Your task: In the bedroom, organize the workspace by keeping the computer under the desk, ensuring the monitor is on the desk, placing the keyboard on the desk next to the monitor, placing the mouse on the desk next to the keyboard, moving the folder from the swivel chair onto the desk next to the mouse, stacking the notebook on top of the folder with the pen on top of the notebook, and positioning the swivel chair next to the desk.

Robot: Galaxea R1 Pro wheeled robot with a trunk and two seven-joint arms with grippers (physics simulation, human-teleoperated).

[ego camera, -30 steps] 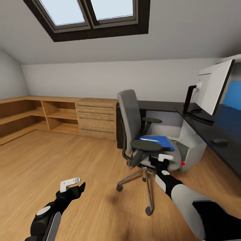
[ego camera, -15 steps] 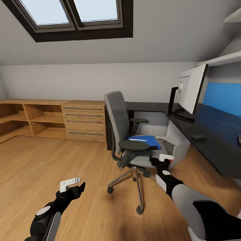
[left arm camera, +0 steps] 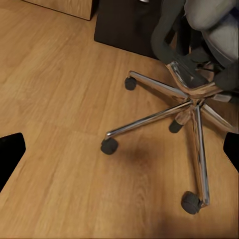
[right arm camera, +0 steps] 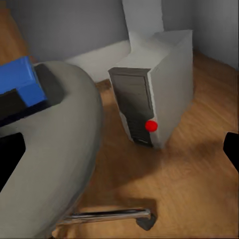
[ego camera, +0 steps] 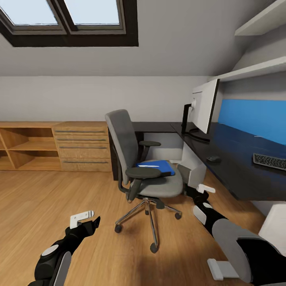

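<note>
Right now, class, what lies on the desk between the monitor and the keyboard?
In the head view, the mouse lies on the desk between monitor and keyboard.

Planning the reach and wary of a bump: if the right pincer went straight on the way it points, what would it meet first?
Probably the pale grey computer tower with a red dot, dead ahead of the right pincer; the grey swivel chair's seat lies close beside that line, so depth is uncertain.

Blue folder point(ego camera: 157, 167) flat on swivel chair point(ego camera: 137, 159) seat beside desk point(ego camera: 238, 159).
</note>
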